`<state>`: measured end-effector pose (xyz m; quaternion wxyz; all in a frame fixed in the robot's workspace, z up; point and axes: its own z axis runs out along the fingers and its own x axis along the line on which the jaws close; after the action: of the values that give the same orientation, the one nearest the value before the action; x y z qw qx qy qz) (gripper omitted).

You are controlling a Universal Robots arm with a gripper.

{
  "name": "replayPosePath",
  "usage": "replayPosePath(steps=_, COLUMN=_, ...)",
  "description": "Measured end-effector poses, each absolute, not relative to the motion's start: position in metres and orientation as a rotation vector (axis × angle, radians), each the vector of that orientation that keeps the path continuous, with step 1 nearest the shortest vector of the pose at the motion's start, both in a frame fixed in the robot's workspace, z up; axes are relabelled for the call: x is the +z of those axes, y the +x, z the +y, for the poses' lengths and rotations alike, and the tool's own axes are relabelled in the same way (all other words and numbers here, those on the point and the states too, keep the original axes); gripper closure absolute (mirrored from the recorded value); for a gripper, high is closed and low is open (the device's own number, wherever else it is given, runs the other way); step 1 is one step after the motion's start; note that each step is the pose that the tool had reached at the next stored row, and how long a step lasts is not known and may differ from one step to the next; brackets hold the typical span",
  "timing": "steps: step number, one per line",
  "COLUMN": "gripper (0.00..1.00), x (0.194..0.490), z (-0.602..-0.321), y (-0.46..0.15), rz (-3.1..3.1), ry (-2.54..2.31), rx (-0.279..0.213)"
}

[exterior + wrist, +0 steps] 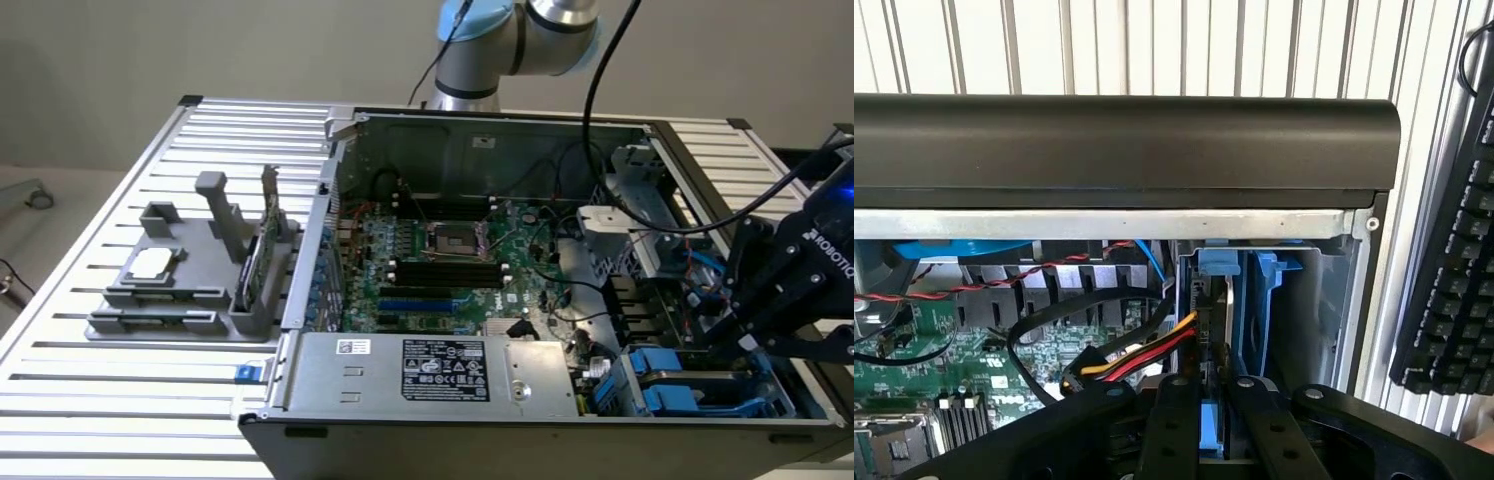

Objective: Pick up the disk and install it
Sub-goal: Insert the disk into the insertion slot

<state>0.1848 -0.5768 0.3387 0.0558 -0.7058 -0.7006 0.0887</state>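
Gripper fingers clenched on the blue-framed disk, arm reaching down into the computer case drive bay

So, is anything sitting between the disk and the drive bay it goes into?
Nothing visible blocks it. The disk stands edge-on at the blue drive bay, gripped between the jaws. A red, yellow and black cable bundle runs up to its side, beside the slot rather than across it.

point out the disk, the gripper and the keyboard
disk (1216,430): wrist view, blue carrier edge between the fingers
gripper (1217,395): wrist view, midway between the fingertips
keyboard (1454,300): wrist view, middle of the black keys
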Motion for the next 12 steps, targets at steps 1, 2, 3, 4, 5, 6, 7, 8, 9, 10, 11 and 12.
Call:
replayPosePath(steps=1, gripper=0.84, x=0.3384, z=-0.5769, y=0.1847, rz=-2.126, ry=-2.141, rx=0.268)
replayPosePath(steps=2, gripper=0.84, x=0.3379, z=-0.5770, y=0.1846, rz=-2.125, ry=-2.141, rx=0.267)
replayPosePath(steps=3, gripper=0.84, x=0.3375, z=-0.5771, y=0.1846, rz=-2.125, ry=-2.140, rx=0.266)
replayPosePath(steps=4, gripper=0.84, x=0.3372, z=-0.5772, y=0.1846, rz=-2.125, ry=-2.140, rx=0.266)
replayPosePath(steps=5, gripper=0.84, x=0.3370, z=-0.5773, y=0.1846, rz=-2.125, ry=-2.140, rx=0.266)
replayPosePath(steps=6, gripper=0.84, x=0.3368, z=-0.5774, y=0.1845, rz=-2.125, ry=-2.140, rx=0.266)
replayPosePath(steps=7, gripper=0.84, x=0.3367, z=-0.5775, y=0.1845, rz=-2.125, ry=-2.140, rx=0.266)
replayPosePath(steps=8, gripper=0.84, x=0.3365, z=-0.5776, y=0.1845, rz=-2.125, ry=-2.140, rx=0.266)
replayPosePath(steps=9, gripper=0.84, x=0.3363, z=-0.5778, y=0.1845, rz=-2.125, ry=-2.140, rx=0.266)
replayPosePath(steps=10, gripper=0.84, x=0.3361, z=-0.5779, y=0.1844, rz=-2.125, ry=-2.140, rx=0.265)
replayPosePath(steps=11, gripper=0.84, x=0.3359, z=-0.5781, y=0.1844, rz=-2.125, ry=-2.140, rx=0.265)
replayPosePath(steps=12, gripper=0.84, x=0.3358, z=-0.5782, y=0.1843, rz=-2.125, ry=-2.140, rx=0.265)
